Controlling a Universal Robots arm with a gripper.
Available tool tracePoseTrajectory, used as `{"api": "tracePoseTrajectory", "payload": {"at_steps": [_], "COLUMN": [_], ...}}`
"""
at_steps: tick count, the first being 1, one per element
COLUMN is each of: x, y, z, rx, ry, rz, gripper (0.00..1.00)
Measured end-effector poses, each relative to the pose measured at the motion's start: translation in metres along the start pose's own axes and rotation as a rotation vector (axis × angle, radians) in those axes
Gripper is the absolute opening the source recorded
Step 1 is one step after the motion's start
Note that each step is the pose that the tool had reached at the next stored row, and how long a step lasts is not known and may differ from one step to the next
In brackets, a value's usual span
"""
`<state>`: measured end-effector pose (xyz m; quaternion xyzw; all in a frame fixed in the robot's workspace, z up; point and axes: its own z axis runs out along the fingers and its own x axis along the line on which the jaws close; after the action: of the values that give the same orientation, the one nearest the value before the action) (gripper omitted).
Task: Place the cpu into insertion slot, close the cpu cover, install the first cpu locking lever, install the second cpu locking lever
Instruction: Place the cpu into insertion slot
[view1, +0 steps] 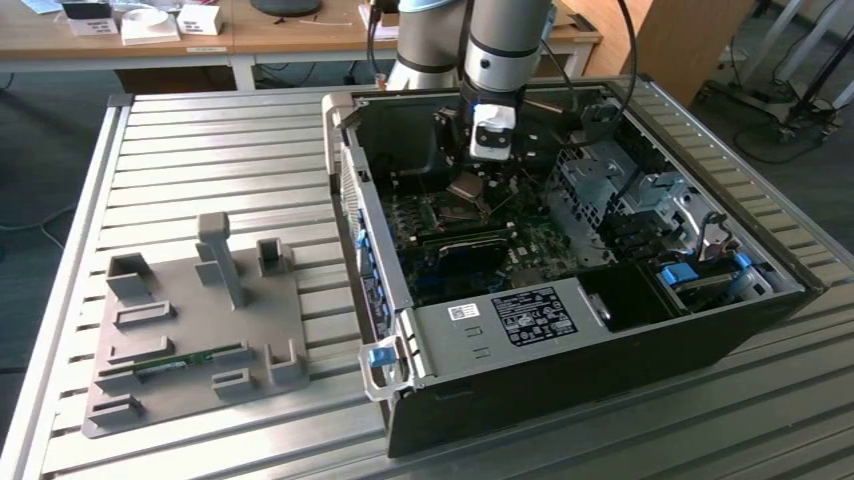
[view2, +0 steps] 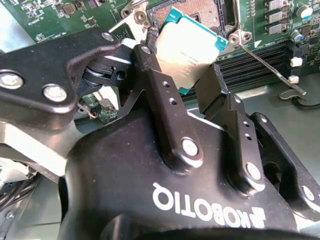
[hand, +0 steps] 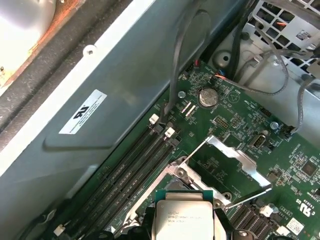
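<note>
The gripper (view2: 181, 64) was clamped on the cpu (view2: 192, 45), held tilted near the open slot (view2: 197, 10), cover (hand: 223, 145) raised. Risk: a skewed or off-centre descent could bend the slot's pins.

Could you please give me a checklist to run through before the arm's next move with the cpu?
1. Grip on the cpu: ok; the gripper clamps two opposite edges.
2. cpu cover open: ok; it stands raised off the insertion slot.
3. Locking lever released: ok; it stands free, angled away from the slot.
4. Slot empty: cannot tell; the visible part is bare, the rest is hidden behind the cpu.
5. cpu seated: not ok; it is held tilted, off the board.
6. Corner alignment: cannot tell.
</note>
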<state>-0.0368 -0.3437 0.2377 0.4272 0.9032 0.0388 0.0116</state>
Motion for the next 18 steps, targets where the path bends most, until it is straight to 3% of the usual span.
{"api": "tracePoseTrajectory", "payload": {"at_steps": [18], "x": [0.0], "y": [-0.0001], "z": [0.0014], "rx": [-0.0038], "ry": [-0.0253], "rz": [0.316], "gripper": [0.54]}}
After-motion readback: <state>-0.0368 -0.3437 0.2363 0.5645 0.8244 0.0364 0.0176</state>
